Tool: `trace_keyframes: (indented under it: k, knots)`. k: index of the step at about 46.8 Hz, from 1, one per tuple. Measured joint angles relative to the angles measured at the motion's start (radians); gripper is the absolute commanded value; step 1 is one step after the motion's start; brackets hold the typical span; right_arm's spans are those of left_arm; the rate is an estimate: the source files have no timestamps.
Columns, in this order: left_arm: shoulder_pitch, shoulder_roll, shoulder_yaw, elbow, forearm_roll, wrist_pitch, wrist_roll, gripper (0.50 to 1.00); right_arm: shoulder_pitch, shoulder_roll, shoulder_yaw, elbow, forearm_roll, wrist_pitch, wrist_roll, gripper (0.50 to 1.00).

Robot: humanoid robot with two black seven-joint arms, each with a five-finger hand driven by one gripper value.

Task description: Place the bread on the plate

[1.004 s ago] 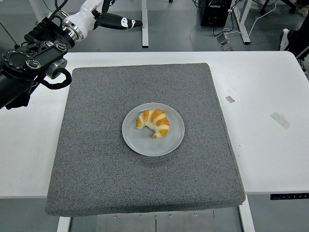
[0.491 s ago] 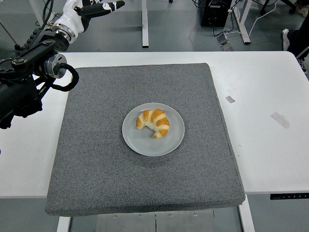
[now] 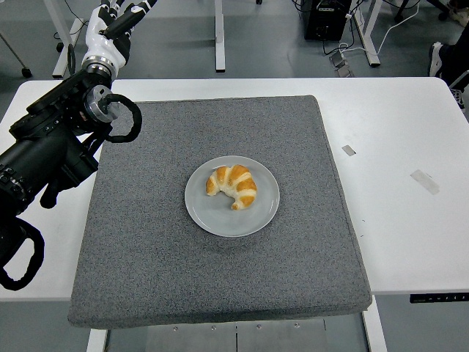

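A golden croissant [image 3: 232, 186] lies on the round grey plate [image 3: 212, 216] in the middle of the grey mat [image 3: 146, 257]. My left arm [image 3: 55, 158] comes in from the left edge and rises over the mat's far left corner. Its hand [image 3: 121, 15] is up at the picture's top edge, far from the plate and partly cut off. The fingers that show are straight and hold nothing. My right arm is out of view.
The mat lies on a white table [image 3: 410, 132]. Two bits of tape [image 3: 425, 182] are stuck on the table to the right of the mat. Desk legs and cables stand on the floor beyond the table.
My left arm has swung in over the table's left side and its hand has moved along the top edge. The croissant and the plate have not moved.
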Motion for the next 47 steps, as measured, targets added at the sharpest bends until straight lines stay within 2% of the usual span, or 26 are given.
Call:
trace_keyframes:
  k: [8,19,31,47]
  knots:
    - [0.033,-0.032,-0.05,0.002,-0.048,0.027,0.007,0.981,-0.003,0.0,0.0,0.0,0.0,-0.001,0.0,1.0]
    - [0.081,-0.034,-0.118,0.036,-0.11,0.056,0.01,0.981,-0.003,0.0,0.0,0.0,0.0,0.0,0.0,1.0]
    - [0.129,-0.034,-0.169,0.046,-0.136,0.049,0.012,0.983,-0.003,0.0,0.001,0.0,0.0,0.002,0.0,1.0]
    - [0.116,-0.034,-0.154,0.045,-0.123,0.032,0.021,0.981,-0.003,0.0,0.0,0.001,0.0,0.003,0.0,1.0]
